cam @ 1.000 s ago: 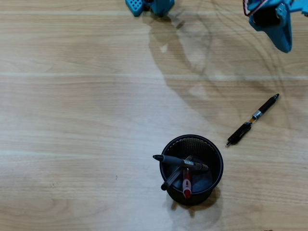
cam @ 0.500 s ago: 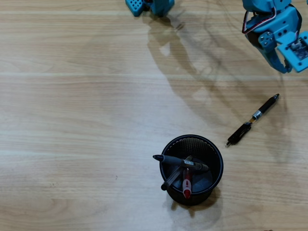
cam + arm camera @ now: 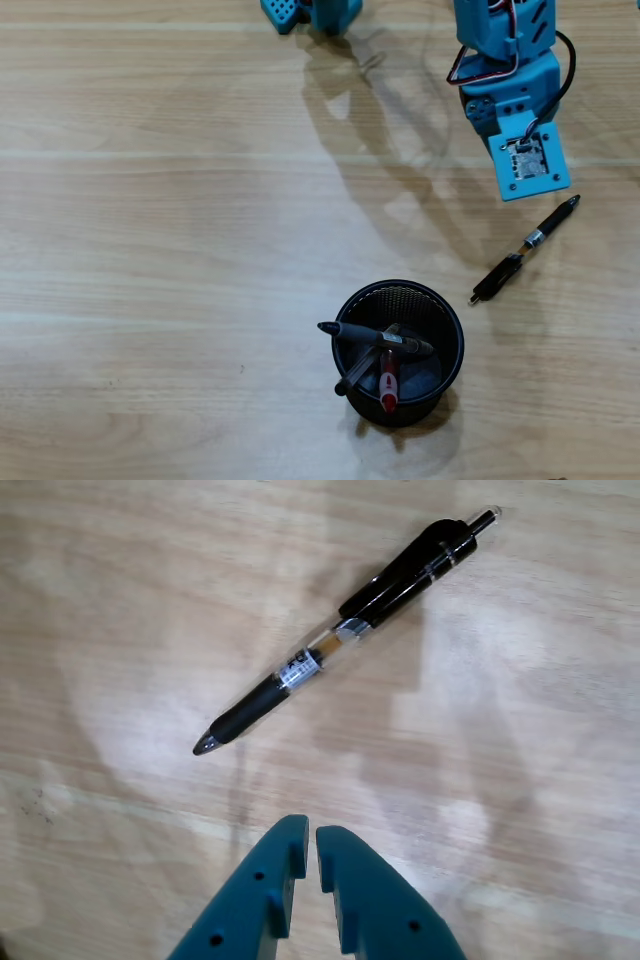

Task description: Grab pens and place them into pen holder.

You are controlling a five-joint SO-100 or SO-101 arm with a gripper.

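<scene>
A black click pen [image 3: 524,250] lies loose on the wooden table, slanting from upper right to lower left. In the wrist view the pen [image 3: 340,632] lies ahead of my gripper [image 3: 311,830], apart from it. The blue jaws stand nearly together with only a thin gap and hold nothing. In the overhead view the blue arm [image 3: 520,150] hovers just above the pen; the fingertips are hidden under it. A black mesh pen holder [image 3: 356,302] stands at lower centre with three pens in it, one of them red [image 3: 389,385].
The arm's blue base [image 3: 312,14] sits at the top edge of the table. A black cable [image 3: 567,70] loops beside the arm. Bare wooden table [image 3: 150,250] spreads to the left.
</scene>
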